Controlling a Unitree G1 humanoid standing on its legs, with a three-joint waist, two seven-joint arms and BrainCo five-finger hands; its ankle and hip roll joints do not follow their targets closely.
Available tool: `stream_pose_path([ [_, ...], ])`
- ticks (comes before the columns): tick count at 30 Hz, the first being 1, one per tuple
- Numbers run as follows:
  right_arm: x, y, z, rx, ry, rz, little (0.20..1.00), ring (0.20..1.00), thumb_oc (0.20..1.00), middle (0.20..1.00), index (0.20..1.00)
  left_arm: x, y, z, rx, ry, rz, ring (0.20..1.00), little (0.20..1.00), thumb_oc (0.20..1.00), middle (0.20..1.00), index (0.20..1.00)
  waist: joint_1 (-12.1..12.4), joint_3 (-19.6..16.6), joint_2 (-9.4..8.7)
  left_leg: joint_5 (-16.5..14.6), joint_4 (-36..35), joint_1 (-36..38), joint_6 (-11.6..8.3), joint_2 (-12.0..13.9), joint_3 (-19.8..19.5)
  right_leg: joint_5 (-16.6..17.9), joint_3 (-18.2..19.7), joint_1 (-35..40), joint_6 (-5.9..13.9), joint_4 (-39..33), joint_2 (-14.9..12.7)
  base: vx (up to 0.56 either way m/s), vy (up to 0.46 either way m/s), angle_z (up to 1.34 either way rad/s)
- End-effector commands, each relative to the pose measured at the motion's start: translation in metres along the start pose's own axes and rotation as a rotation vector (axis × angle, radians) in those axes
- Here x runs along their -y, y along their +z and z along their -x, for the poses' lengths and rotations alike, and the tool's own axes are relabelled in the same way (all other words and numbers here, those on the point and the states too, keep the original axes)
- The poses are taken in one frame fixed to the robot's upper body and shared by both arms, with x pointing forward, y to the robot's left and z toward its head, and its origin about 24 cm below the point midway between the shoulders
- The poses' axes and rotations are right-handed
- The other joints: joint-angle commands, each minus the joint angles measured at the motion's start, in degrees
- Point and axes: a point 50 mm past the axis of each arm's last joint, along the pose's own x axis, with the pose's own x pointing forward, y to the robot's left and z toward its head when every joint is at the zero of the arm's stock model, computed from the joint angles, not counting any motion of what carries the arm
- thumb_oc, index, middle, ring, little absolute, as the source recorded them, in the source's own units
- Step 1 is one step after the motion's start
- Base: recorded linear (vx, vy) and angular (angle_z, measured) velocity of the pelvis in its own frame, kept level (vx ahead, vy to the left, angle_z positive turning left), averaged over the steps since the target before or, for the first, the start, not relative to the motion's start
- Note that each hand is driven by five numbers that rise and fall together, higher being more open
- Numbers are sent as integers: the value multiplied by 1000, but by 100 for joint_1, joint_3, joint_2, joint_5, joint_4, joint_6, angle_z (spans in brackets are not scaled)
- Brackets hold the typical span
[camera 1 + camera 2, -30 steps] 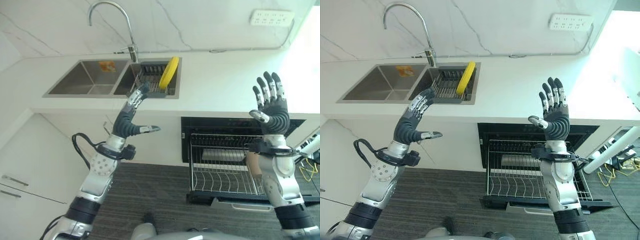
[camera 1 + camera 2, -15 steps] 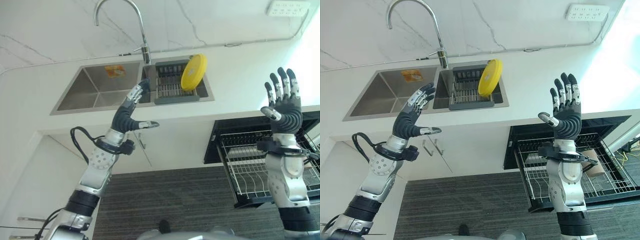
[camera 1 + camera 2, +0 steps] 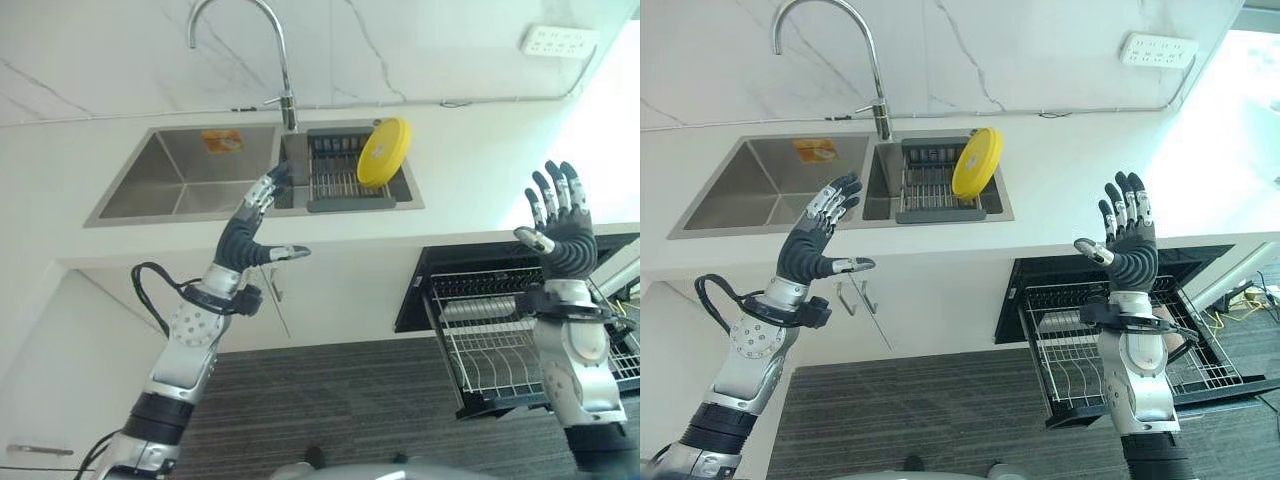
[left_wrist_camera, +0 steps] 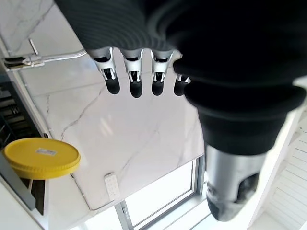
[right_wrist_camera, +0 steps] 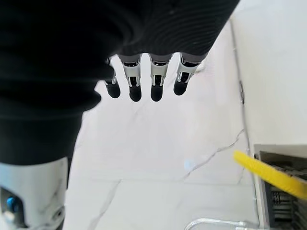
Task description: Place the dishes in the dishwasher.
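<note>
Yellow plate (image 3: 384, 152) stands beyond left hand (image 3: 248, 228), ungrasped; both hands spread wide, right hand (image 3: 561, 232) idle. Next: reach, grip plate.

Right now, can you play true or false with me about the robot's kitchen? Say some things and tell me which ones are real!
1. The yellow plate stands on edge in the dish rack in the sink. True.
2. The left hand holds the yellow plate. False: it is open and holds nothing.
3. The dishwasher rack is pulled out. True.
4. The right hand is curled in a fist. False: its fingers are straight.
5. The faucet arches over the sink. True.
</note>
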Motion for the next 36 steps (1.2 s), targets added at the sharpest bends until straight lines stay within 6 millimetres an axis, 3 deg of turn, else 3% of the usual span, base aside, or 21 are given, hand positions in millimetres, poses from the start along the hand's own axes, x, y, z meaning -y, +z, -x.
stream_pose_path([
  [1,-6,22,-15,151,0,-35,1000,1000,1000,1000,1000,-9,19,-8,112,-13,-65,1000,1000,1000,1000,1000,28,-171,-126,-779,517,104,-152,-413,-176,1136,216,-373,166,-1129,14,207,-161,12],
  [5,-10,25,-23,175,13,-43,1000,1000,1000,1000,1000,-12,21,-10,122,-5,-80,1000,1000,1000,1000,1000,45,-107,-179,-1132,1067,72,-109,-370,-142,987,187,-459,16,-904,51,254,-217,6],
  [8,-6,31,-25,183,19,-25,1000,1000,1000,1000,1000,-12,25,-10,149,-3,-68,1000,1000,1000,1000,1000,39,-110,-285,-1439,2039,-12,-241,-245,-227,702,75,-405,-246,-574,88,266,-197,6],
  [11,-4,31,-21,177,28,-23,1000,1000,1000,1000,1000,-12,27,-9,154,21,-49,1000,1000,1000,1000,1000,12,-89,-282,-1146,3079,-222,-459,-165,-436,553,-21,-306,-472,-469,209,233,-161,22],
  [12,-5,31,-20,175,29,-22,1000,1000,1000,1000,1000,-11,26,-8,153,22,-42,1000,1000,1000,1000,1000,40,-71,-270,-1051,3061,-328,-470,-161,-528,533,-4,-244,-487,-472,243,262,-46,10],
  [14,-10,29,-20,172,36,-20,1000,1000,1000,1000,1000,-10,24,-5,138,11,-50,1000,1000,1000,1000,1000,186,-15,-222,-924,2358,-447,-443,-131,-718,449,86,11,-453,-565,342,275,55,5],
  [16,-16,26,-22,155,49,-22,1000,1000,1000,1000,1000,-12,21,1,123,30,-45,1000,1000,1000,1000,1000,352,-1,-136,-825,1525,-355,-433,-276,-1212,356,262,201,-430,-683,470,299,173,-28],
  [17,-18,23,-21,136,41,-22,1000,1000,1000,1000,1000,-11,19,4,118,28,-37,1000,1000,1000,1000,1000,377,-19,-42,-516,924,-239,-523,-161,-1175,275,225,325,-416,-766,524,249,201,-56],
  [22,-10,19,-16,123,31,-7,1000,1000,1000,1000,1000,-3,14,-3,102,-2,-29,1000,1000,1000,1000,1000,204,-127,36,-343,396,-29,-586,34,-712,173,-83,400,-316,-759,345,123,222,-13],
  [28,-5,21,-10,103,34,-23,1000,1000,1000,1000,1000,-10,16,0,88,5,-50,1000,1000,1000,1000,1000,118,-223,75,-346,163,134,-445,-21,-524,187,-66,283,-171,-604,184,103,138,5],
  [36,-9,17,-12,97,17,-36,1000,1000,1000,1000,1000,-12,14,3,64,-4,-79,1000,1000,1000,1000,1000,211,-236,25,-491,152,213,-287,-53,-242,324,-177,223,2,-646,-54,54,39,-8],
])
